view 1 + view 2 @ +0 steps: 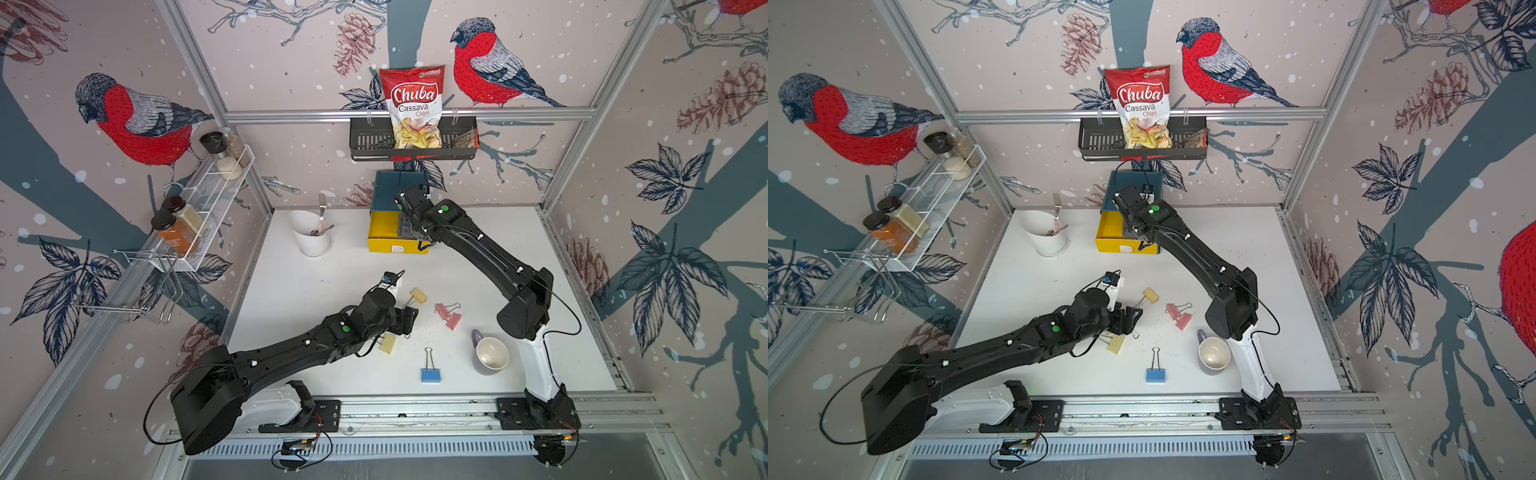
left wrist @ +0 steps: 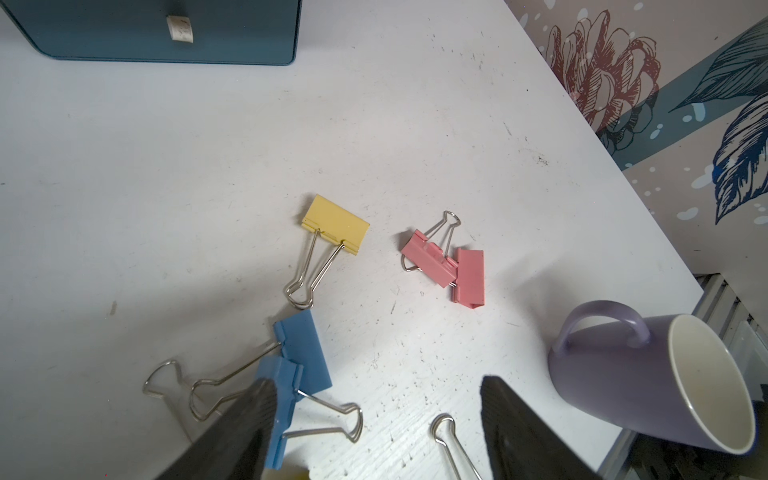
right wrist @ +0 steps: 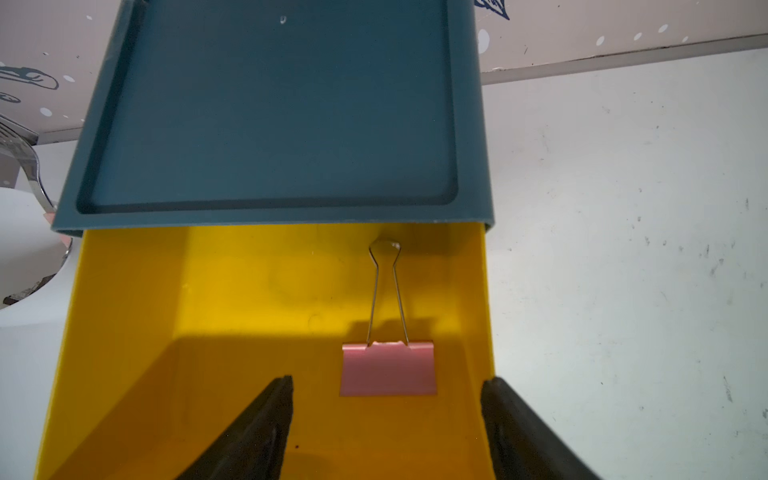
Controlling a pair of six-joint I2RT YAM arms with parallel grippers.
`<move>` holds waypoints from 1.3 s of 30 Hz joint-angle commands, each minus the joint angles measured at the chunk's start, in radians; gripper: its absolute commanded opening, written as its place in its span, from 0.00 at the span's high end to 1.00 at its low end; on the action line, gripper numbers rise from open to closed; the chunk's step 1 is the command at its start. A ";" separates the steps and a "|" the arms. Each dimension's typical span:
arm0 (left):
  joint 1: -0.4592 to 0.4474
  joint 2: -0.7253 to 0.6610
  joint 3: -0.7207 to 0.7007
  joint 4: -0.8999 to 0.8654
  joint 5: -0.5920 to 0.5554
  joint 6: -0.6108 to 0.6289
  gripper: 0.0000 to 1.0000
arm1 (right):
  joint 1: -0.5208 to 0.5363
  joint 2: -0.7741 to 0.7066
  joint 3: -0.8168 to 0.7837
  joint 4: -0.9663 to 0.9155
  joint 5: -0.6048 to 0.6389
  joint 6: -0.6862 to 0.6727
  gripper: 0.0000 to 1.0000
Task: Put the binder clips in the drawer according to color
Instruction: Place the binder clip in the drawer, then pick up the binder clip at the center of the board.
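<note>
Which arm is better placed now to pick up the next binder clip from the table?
Left. The left gripper hangs open over two blue clips on the table; the right gripper is open over the yellow drawer, far from them.

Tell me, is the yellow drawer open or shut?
Open. The yellow drawer sticks out past the teal chest, and a pink binder clip lies on its floor.

Upper centre in both top views, a red Chuba cassava chips bag (image 1: 413, 99) is standing in the black slotted basket (image 1: 368, 139) on the back wall. Over on the left, a white wire shelf (image 1: 216, 195) carries spice jars (image 1: 178, 232). Mid-frame, a white cup (image 1: 309, 243) holds a fork (image 1: 322, 203). Lower right, a purple mug (image 1: 492, 353) sits mouth up.
</note>
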 commanded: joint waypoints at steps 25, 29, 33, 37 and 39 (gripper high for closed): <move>-0.149 0.556 0.468 -0.141 -0.016 0.413 0.23 | -0.166 -1.156 -1.096 0.387 -0.126 0.024 0.13; -0.148 0.621 0.530 -0.176 0.001 0.454 0.26 | -0.168 -1.169 -1.098 0.371 -0.125 0.026 0.13; -0.124 0.657 0.567 -0.207 0.030 0.466 0.25 | -0.168 -1.175 -1.092 0.370 -0.133 0.027 0.13; -0.099 0.679 0.587 -0.225 0.078 0.478 0.25 | -0.168 -1.174 -1.092 0.370 -0.135 0.026 0.13; -0.095 0.692 0.595 -0.232 0.089 0.482 0.25 | -0.168 -1.172 -1.094 0.370 -0.136 0.026 0.13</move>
